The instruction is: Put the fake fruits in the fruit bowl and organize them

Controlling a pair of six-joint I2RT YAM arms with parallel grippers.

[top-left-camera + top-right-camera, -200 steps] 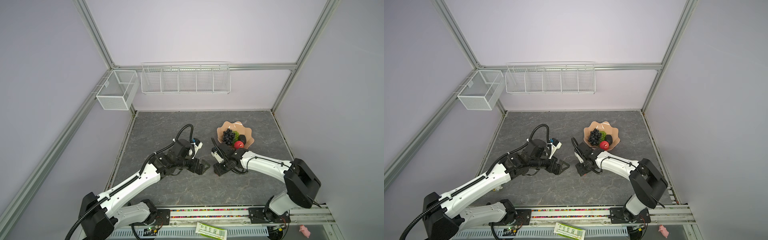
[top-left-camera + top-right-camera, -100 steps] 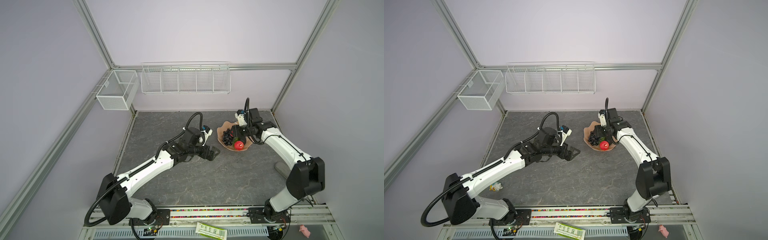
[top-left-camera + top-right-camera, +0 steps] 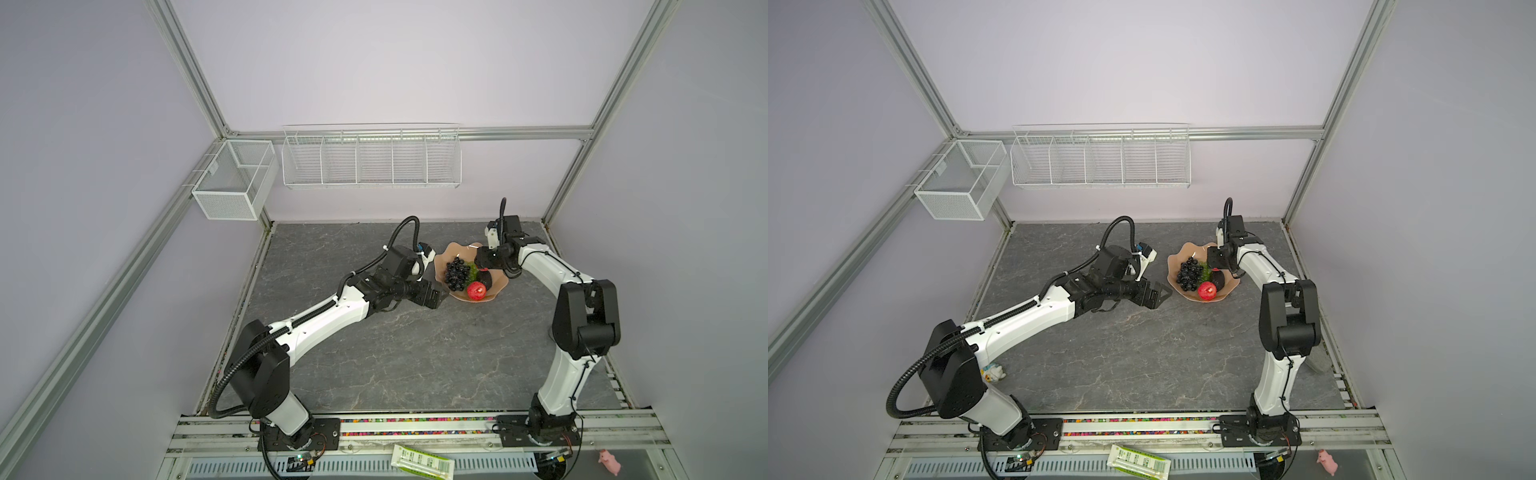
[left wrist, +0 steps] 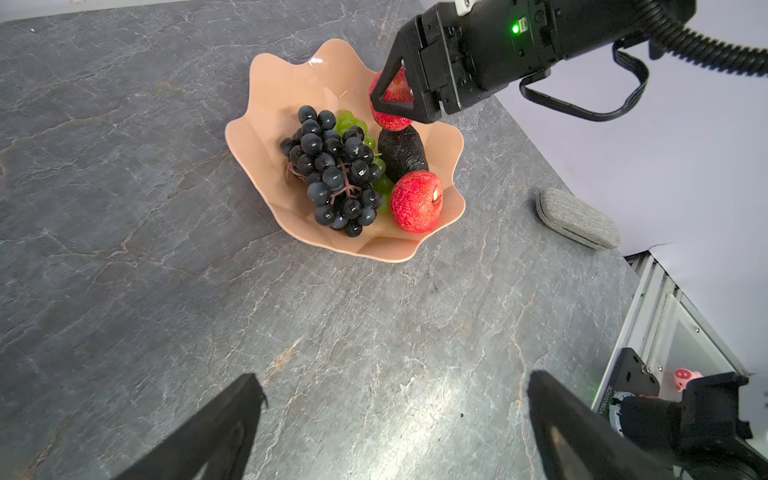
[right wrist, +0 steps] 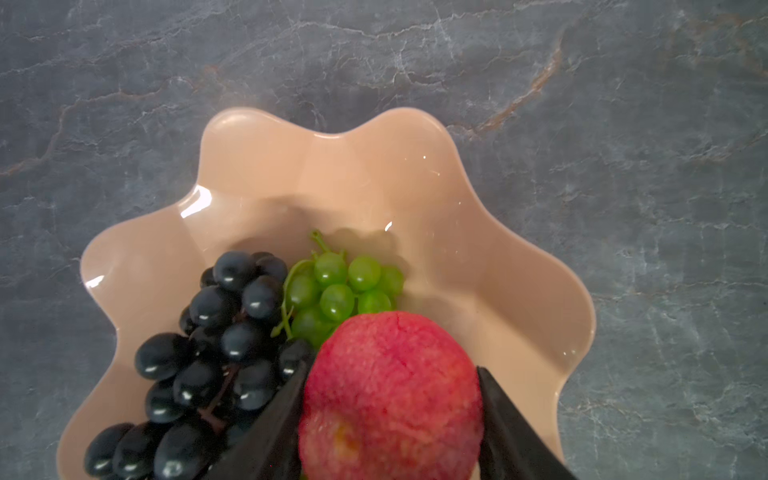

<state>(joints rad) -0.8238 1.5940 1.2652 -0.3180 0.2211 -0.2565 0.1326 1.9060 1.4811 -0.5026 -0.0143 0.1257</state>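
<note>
Where both top views look down on the grey tabletop [image 3: 415, 353], the fruit bowl [image 3: 453, 253] sits toward the far right corner. Wide bare stone lies on its near side and to its left. The left gripper [image 3: 1160, 293] hovers near the bowl's near-left rim, apart from it, its jaws spread wide and empty. The right gripper [image 3: 484, 266] hangs over the bowl's far side, and what it carries is hidden here.

In the left wrist view, the black grape bunch [image 4: 332, 174], green grape bunch [image 4: 351, 120], avocado [image 4: 401, 151] and resting red fruit [image 4: 417, 201] crowd one part of the bowl, and the rest is bare. The right gripper clamps the held red fruit [image 4: 390, 120] above the avocado's end; contact between them cannot be told. A grey pouch [image 4: 577, 218] lies by the table edge, well apart.

In the right wrist view, the held red fruit fills the gap between both fingers [image 5: 274, 436], touching each. Bare bowl wall lies beyond it.
</note>
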